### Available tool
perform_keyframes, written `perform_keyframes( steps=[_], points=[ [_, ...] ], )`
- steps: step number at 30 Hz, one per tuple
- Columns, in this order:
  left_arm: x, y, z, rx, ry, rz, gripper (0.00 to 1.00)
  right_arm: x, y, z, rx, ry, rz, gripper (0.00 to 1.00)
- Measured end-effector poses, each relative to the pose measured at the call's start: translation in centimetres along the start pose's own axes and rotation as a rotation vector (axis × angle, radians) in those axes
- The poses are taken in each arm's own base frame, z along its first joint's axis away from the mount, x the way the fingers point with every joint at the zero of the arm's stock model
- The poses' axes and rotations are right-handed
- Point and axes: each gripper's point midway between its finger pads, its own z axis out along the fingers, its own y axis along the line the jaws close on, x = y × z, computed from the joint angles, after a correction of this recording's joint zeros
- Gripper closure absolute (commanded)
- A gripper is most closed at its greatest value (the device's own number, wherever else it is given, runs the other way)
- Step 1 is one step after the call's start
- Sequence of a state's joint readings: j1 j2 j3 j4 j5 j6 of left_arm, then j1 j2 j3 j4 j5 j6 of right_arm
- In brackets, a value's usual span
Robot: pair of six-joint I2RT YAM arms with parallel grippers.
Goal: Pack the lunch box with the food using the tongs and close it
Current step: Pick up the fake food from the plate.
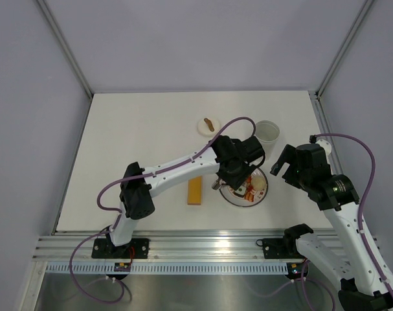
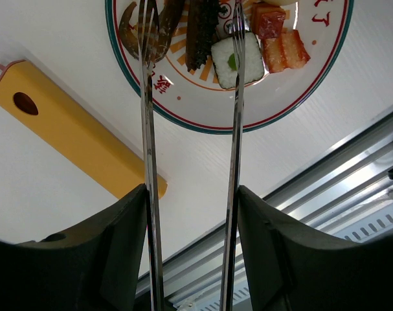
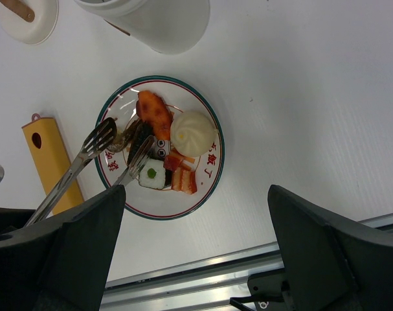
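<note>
My left gripper [image 2: 191, 194] is shut on the tongs [image 2: 147, 129], one grey arm pressed against each finger. The tongs' tips are spread over the patterned plate [image 2: 202, 123], either side of a dark brown piece [image 2: 202, 32]. A white-and-green roll [image 2: 238, 61] lies by the right tip, with orange-red pieces [image 2: 280, 45] beside it. The right wrist view also shows a pale bun [image 3: 193, 133] and an orange fried piece [image 3: 155, 113] on the plate. The white lunch box [image 1: 267, 131] stands uncovered behind the plate. My right gripper [image 3: 196, 191] hangs open and empty to the right of the plate.
A long flat yellow bar [image 1: 195, 192] lies left of the plate. A small round white lid [image 1: 209, 126] with a brown handle sits left of the lunch box. The metal rail [image 1: 202, 243] runs along the table's near edge.
</note>
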State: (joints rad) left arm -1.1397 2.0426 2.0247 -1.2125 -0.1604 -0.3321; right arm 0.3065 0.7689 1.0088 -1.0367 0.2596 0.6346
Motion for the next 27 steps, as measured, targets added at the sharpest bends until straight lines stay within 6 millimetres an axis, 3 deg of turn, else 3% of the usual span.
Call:
perform_keyframes(
  steps=[13, 27],
  points=[
    [0.2, 0.5, 0.5, -0.036, 0.007, 0.005, 0.43, 0.1, 0.0, 0.2, 0.002, 0.003, -0.001, 0.01],
    [1.1, -0.9, 1.6, -0.033, 0.039, 0.041, 0.46, -0.1, 0.3, 0.5, -0.001, -0.001, 0.000, 0.01]
  ],
)
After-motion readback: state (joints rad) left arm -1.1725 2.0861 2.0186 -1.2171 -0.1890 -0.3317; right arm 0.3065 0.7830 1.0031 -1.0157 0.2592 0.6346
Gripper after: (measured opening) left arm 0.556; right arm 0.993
